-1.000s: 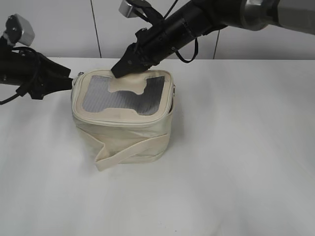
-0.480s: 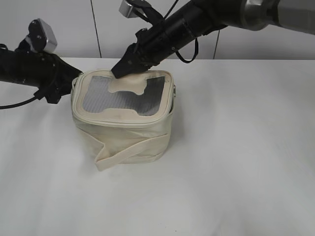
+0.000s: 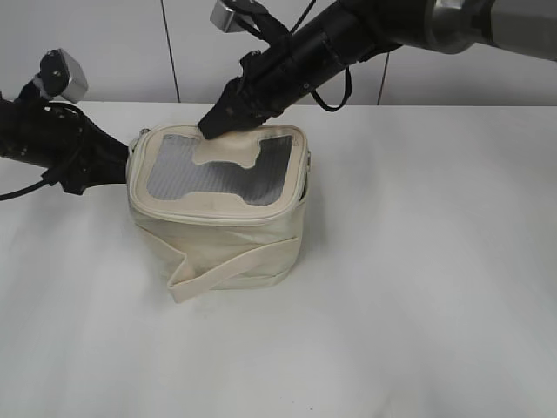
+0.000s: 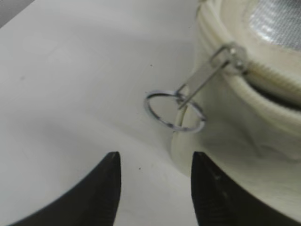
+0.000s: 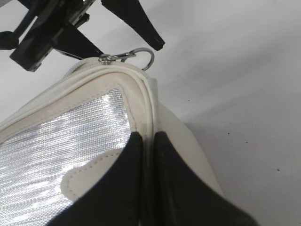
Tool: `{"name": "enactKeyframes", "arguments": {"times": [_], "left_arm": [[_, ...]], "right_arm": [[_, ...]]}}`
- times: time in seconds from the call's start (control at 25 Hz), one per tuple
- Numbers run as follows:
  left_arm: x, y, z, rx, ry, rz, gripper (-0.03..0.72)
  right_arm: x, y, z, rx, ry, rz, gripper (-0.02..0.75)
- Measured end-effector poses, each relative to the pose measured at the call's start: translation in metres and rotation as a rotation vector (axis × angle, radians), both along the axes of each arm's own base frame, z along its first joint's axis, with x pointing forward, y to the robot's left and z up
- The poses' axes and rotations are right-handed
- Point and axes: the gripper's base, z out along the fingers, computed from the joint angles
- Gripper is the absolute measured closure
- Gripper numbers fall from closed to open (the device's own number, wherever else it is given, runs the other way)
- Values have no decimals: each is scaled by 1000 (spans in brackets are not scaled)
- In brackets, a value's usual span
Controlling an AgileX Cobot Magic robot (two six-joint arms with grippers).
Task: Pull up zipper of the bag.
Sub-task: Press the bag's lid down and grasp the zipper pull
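Observation:
The cream bag with a grey window panel stands mid-table. My right gripper is shut on the bag's lid rim at the far edge; in the right wrist view its fingers pinch the cream zipper rim. My left gripper is open and empty, just short of the silver ring pull, which hangs from a metal slider at the bag's left corner. The zipper gapes dark just behind that slider. In the exterior view the left gripper sits beside the bag's left side.
The white table carries only the bag. A cream strap band hangs across the bag's front. A pale wall stands behind the table. The right arm reaches across from the upper right.
My left arm swung in toward the bag's left corner, then drew back slightly and lower. The right gripper and the bag have not moved.

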Motion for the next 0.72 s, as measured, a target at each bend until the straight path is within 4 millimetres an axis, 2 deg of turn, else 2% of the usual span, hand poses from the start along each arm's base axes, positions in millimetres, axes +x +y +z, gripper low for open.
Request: {"name": "enactKeyframes", "arguments": {"times": [0.4,0.72], "left_arm": [[0,-8,3,-51,14,20,316],[6,-15,11,-143,-46,54,319]], "right_arm": [[0,-1,0,-7,4,-5,692],[1,-2,-1,-11,5,-5,692]]}}
